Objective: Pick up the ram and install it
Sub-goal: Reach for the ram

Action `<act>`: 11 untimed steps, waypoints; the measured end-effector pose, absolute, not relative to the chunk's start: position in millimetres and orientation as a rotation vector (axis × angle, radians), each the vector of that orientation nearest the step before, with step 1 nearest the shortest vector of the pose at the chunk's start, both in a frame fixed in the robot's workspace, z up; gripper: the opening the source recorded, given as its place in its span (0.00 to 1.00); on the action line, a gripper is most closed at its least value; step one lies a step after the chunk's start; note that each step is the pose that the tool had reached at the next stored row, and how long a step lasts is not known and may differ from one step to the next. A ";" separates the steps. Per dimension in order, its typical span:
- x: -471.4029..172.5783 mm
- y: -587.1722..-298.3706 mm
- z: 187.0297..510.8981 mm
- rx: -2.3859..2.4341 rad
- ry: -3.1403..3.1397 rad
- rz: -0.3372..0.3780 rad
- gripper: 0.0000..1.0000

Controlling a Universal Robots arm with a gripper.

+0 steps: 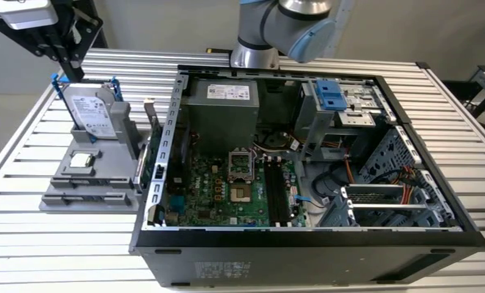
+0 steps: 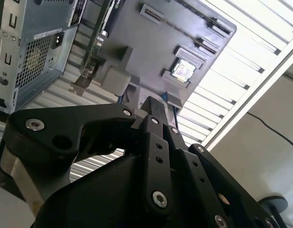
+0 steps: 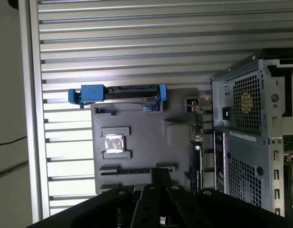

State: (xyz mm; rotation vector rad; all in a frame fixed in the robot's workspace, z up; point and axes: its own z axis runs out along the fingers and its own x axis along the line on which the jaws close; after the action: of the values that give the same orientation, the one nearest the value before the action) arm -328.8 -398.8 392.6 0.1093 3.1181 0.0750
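Above the grey holder (image 1: 91,183), toward ten o'clock in the exterior view, the claw (image 1: 73,74) hangs with its black fingers pressed together and nothing between them. It touches nothing. Both wrist views look down past the claw (image 2: 155,107) (image 3: 160,175) onto the same holder.

The holder rests on the slatted metal surface (image 1: 63,256), at nine o'clock from the open computer case (image 1: 308,253) and just beside it. At the holder's twelve o'clock end, a silver hard drive (image 1: 91,113) with blue rails stands upright. At its middle lies a small square processor chip (image 1: 81,160).

The ram (image 3: 132,170) sits on edge in the long slot at the holder's six o'clock end, seen in the first wrist view as a thin dark strip just beyond the fingertip. It is still in the holder, not gripped and well apart from the case's interior.

A card (image 3: 198,142) with a metal bracket stands on edge between the holder and the case wall.

Inside the case the green motherboard (image 1: 214,192) lies flat, and its black memory slots (image 1: 277,195) run from twelve to six o'clock near the board's three o'clock edge. The arm (image 1: 283,24) rises behind the case at twelve o'clock.
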 end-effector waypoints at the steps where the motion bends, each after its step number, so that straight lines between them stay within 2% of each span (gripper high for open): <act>1: -330.3 -398.8 392.6 0.109 3.118 0.075 0.00; 11: -339.8 -398.8 392.6 0.109 3.118 0.075 0.00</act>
State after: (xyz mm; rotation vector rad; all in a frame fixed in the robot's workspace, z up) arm -339.8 -398.8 392.6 0.1091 3.1182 0.0750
